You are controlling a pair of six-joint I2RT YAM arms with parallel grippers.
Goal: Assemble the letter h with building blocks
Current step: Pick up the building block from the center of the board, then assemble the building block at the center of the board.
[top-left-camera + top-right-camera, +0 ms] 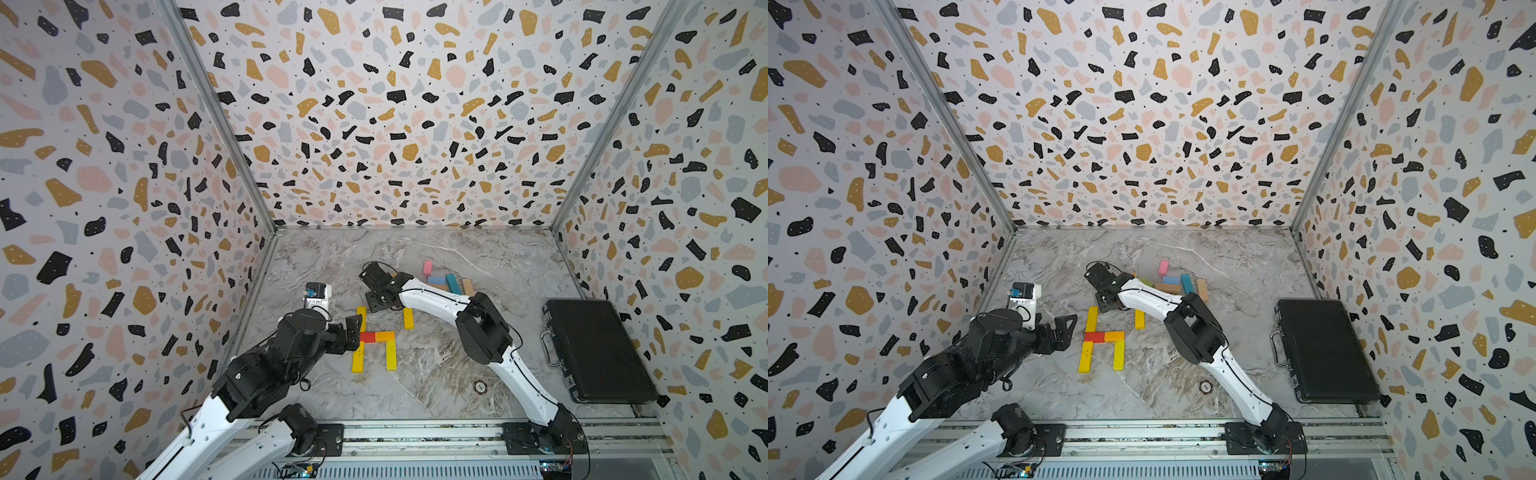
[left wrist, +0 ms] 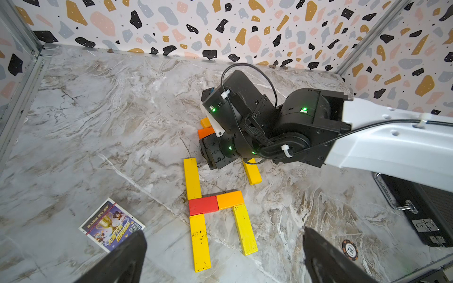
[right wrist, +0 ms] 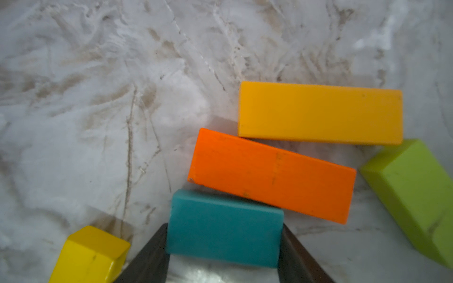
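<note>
marble table [image 1: 457, 374] | left hand [image 2: 224, 232] wide open | right hand [image 3: 224, 230] straddles teal block [image 3: 225, 224]

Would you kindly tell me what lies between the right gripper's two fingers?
A teal block lies there, its two ends flanked by the fingers of the right gripper; the right wrist view shows it.

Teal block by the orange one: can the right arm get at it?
Probably yes. The right pincer straddles the teal block, a finger at each short end; the orange block borders only its long side.
</note>
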